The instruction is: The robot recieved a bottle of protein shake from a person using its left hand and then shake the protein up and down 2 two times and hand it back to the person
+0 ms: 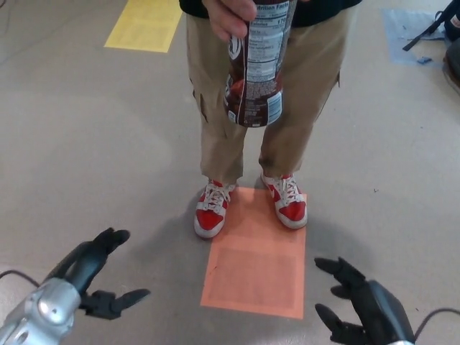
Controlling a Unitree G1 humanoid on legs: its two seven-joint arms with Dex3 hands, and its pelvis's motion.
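Head view: we look down at a grey-beige floor (86,144) with a person standing before us, and both of our own hands low in the frame. The brown plastic protein shake bottle with a white nutrition label (255,65) is at the top centre, held upright from above by the person's hand (230,16), which wraps its upper part. The bottle hangs in front of the person's tan cargo trousers (309,93), well above and apart from both of our hands.

Our left hand (97,277), black with a silver wrist casing, sits at the lower left. Its fingers are spread wide, one pair reaching up and forward, the thumb (118,300) pointing toward the right, and it holds nothing. Our right hand (356,305), also black, shows at the lower right edge with its fingers apart and empty as well.

The person wears red and white sneakers (212,210); both toes rest at the far edge of an orange rectangular floor marking (255,277) that lies between our two hands. A yellow rectangular floor marking (147,25) lies at the upper left, and a blue patch on the floor (410,29) at the upper right.
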